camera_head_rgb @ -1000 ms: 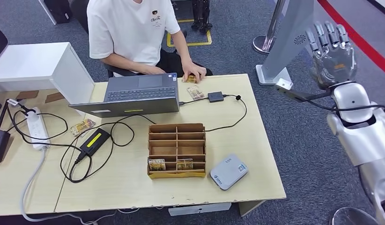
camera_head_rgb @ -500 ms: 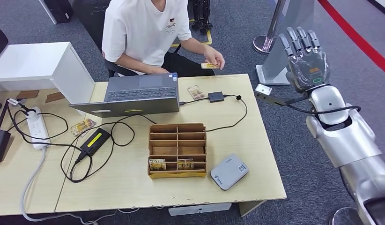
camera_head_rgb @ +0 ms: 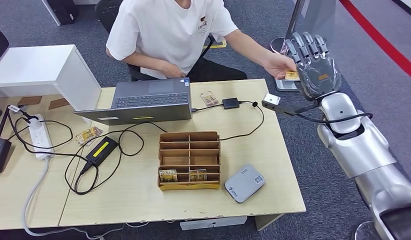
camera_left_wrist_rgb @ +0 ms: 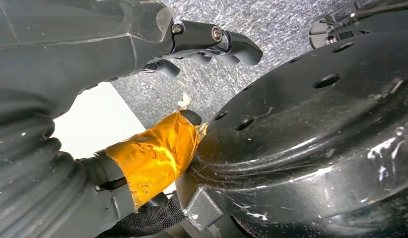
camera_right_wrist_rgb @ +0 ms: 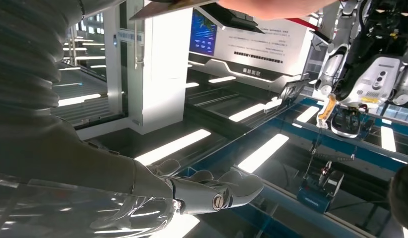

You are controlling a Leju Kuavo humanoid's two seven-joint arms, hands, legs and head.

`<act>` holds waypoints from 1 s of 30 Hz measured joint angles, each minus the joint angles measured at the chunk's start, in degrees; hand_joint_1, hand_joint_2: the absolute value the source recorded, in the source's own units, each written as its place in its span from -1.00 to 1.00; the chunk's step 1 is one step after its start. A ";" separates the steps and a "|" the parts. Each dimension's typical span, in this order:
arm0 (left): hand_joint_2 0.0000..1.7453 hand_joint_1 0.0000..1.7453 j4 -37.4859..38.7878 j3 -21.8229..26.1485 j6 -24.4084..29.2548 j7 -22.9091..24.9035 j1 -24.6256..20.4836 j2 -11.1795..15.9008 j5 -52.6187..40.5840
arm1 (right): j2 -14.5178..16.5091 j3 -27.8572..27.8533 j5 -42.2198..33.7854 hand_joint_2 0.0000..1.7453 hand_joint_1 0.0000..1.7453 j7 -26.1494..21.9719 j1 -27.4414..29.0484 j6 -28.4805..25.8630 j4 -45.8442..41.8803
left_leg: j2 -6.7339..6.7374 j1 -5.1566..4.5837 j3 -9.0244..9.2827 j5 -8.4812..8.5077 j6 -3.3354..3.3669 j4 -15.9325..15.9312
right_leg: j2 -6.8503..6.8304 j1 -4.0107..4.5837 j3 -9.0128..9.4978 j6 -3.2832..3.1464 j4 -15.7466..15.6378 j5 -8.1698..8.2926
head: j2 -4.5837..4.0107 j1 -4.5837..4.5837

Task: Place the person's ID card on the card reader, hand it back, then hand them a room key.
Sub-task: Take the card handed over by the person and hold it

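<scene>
Head view, wooden organizer (camera_head_rgb: pixel 189 160), 2 cards (camera_head_rgb: pixel 167 175) inside

You have an open laptop (camera_head_rgb: pixel 146 102) at the upper middle of the desk, a white power strip (camera_head_rgb: pixel 39 135) at the left edge, and a black power brick (camera_head_rgb: pixel 100 151) amid looping cables.

Pale matt wood-look tabletop (camera_head_rgb: pixel 273 165), a raw cardboardy-brown wooden organizer (camera_head_rgb: pixel 189 150), smooth grey plastic card reader (camera_head_rgb: pixel 244 183), and the right robot hand (camera_head_rgb: pixel 313 70) is glossy dark plastic on brushed silver metal.
</scene>
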 joint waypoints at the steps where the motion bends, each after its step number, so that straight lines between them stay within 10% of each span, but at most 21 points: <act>1: 1.00 -1.00 0.00 0.00 0.01 0.00 0.00 0.00 -0.05 | 0.05 0.10 -0.06 1.00 -1.00 -0.02 0.08 -0.33 0.16 | 0.00 0.00 0.00 0.00 0.00 0.00 | 0.00 0.00 0.00 0.00 0.00 0.00 | 0.00 0.00; 10: 1.00 -1.00 0.00 0.00 -0.10 -0.01 -0.01 0.02 -0.19 | 0.75 0.62 -0.11 1.00 -1.00 -0.15 1.03 -2.03 2.20 | 0.01 0.00 0.00 0.00 0.00 0.00 | 0.00 0.00 0.00 0.00 0.00 0.00 | 0.01 -0.01; 14: 1.00 -1.00 0.00 0.00 -0.13 0.03 -0.01 0.02 -0.11 | 1.37 0.63 -0.27 1.00 1.00 -0.49 1.13 -2.74 3.25 | 0.01 0.00 0.01 0.00 0.00 0.00 | 0.00 0.00 0.00 0.00 0.00 0.00 | 0.01 -0.01; 30: 1.00 -1.00 0.00 0.00 -0.24 0.00 0.00 0.04 0.21 | 2.05 0.63 -2.02 1.00 1.00 -1.85 2.28 -2.70 4.13 | 0.00 0.00 0.00 0.00 0.00 0.00 | 0.00 0.00 -0.01 0.00 0.00 0.00 | 0.02 0.01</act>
